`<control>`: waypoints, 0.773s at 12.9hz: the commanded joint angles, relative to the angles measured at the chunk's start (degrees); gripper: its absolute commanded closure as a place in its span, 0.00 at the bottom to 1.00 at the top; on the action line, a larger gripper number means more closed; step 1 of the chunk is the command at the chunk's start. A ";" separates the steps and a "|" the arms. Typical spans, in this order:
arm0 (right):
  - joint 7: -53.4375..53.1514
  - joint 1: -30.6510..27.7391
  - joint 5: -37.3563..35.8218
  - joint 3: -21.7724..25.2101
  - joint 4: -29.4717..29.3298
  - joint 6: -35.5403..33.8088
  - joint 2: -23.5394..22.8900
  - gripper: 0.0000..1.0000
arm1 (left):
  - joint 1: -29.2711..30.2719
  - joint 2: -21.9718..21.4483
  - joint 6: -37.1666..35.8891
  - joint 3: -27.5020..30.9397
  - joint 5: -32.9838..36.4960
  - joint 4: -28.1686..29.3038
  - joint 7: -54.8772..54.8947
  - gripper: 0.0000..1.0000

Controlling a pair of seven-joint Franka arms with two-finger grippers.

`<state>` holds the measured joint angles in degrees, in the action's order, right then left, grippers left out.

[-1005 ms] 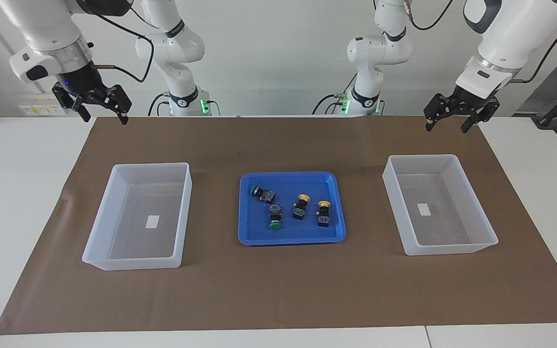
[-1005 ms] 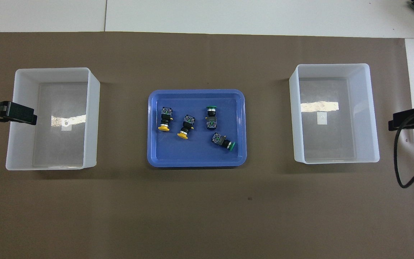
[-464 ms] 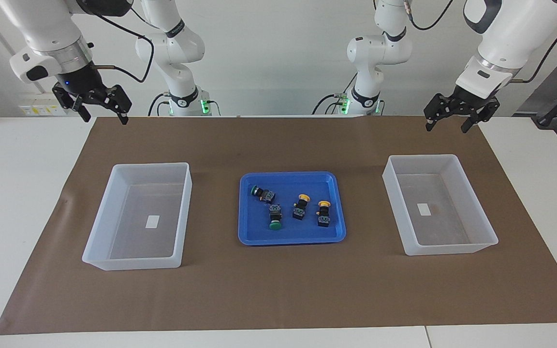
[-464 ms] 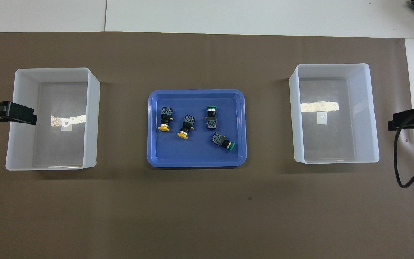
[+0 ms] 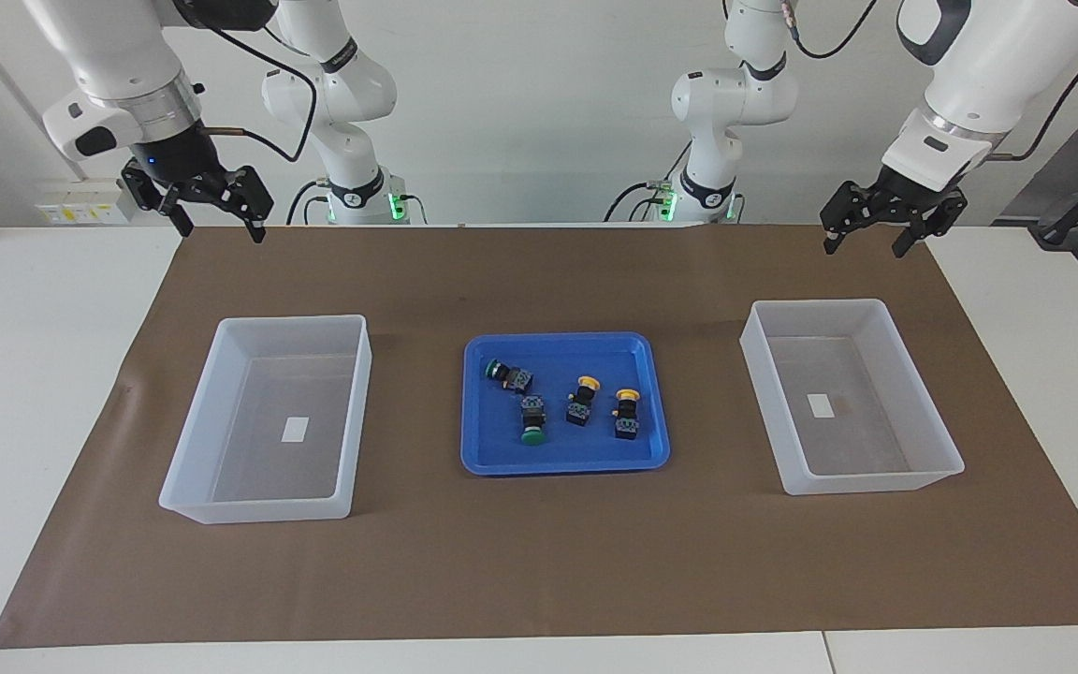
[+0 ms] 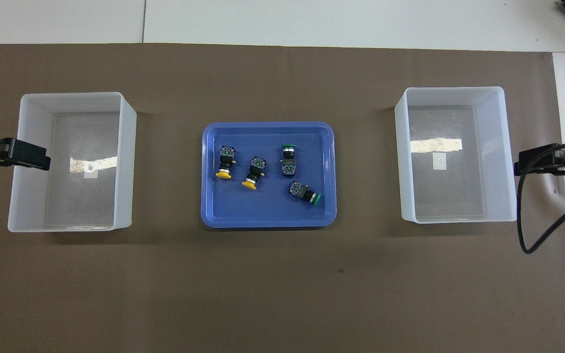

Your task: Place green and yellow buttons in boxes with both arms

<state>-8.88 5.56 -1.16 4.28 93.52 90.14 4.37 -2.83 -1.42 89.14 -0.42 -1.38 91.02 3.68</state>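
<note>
blue tray [image 5: 565, 461] holds 2 green [image 5: 509, 374], 2 yellow buttons [image 5: 582, 400].

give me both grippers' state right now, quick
left gripper: open, empty, raised over the brown mat.
right gripper: open, empty, raised over the mat.

The white table [image 5: 43, 374] has a big brown mat [image 5: 539, 552] on it. A blue tray [image 5: 564, 461] sits in the middle of the mat. One box [image 5: 221, 505] sits toward the right arm's end, the other box [image 5: 876, 482] toward the left arm's end.
</note>
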 commanded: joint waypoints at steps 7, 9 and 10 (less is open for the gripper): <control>-22.99 14.11 -0.08 -0.86 0.70 23.03 -18.49 0.00 | -0.43 -1.48 -0.37 0.24 1.21 1.44 -0.78 0.00; -28.89 17.63 0.19 -0.86 0.70 27.53 -22.46 0.00 | -0.43 -1.48 -0.37 0.24 1.21 1.44 -0.78 0.00; -30.39 18.51 0.28 -0.94 0.70 30.15 -24.04 0.00 | -0.43 -1.48 -0.37 0.24 1.21 1.36 -0.78 0.00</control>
<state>-36.21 22.94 -1.13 3.24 95.16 117.67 -17.66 -2.83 -1.42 89.14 -0.42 -1.38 91.02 3.68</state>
